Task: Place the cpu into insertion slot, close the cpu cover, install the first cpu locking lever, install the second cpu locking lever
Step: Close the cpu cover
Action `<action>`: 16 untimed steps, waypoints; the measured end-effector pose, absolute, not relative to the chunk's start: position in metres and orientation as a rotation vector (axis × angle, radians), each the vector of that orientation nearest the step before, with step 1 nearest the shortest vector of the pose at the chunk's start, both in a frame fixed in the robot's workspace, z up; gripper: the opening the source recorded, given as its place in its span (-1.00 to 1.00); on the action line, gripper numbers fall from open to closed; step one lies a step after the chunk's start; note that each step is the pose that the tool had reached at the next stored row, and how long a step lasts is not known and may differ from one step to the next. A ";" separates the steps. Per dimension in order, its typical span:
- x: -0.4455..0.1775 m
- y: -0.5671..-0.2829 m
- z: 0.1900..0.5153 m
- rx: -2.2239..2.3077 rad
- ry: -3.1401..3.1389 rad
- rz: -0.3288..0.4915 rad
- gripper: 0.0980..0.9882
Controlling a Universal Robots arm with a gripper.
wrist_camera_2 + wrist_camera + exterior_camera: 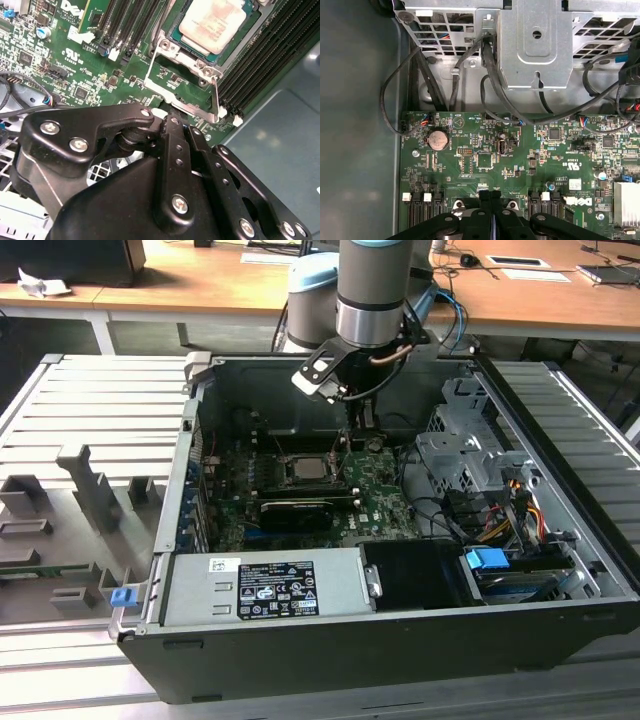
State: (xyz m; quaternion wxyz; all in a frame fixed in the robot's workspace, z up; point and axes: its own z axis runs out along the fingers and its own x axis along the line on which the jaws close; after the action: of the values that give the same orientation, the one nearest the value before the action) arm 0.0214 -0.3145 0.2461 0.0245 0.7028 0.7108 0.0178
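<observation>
In the second wrist view the hand (167,121) is closest, its black fingers (175,131) pressed together with nothing visible between them. Their tips sit just at the free edge of the cpu cover (187,105). Whether they touch that edge is hidden by the hand's own linkage.

The cover is swung open away from the socket, with green board showing through its window, so closing it is not yet done. Beyond it, the cpu (212,25) already lies flat in the insertion slot (176,36), so the first step looks finished.

A thin metal rod along the cover's side may be a locking lever, but I cannot tell, nor whether either lever is latched. The slot's far corner is cut off.

In the exterior view the chip shows small in the case, beneath the arm.
</observation>
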 end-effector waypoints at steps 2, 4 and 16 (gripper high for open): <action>0.020 -0.314 0.246 2.174 2.199 0.055 -0.98; 0.020 -0.314 0.246 2.174 2.199 0.055 -0.98; 0.018 -0.314 0.246 2.174 2.199 0.055 -0.98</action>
State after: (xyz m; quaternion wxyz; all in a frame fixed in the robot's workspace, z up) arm 0.0175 -0.3145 0.2461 0.0245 0.7028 0.7108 0.0178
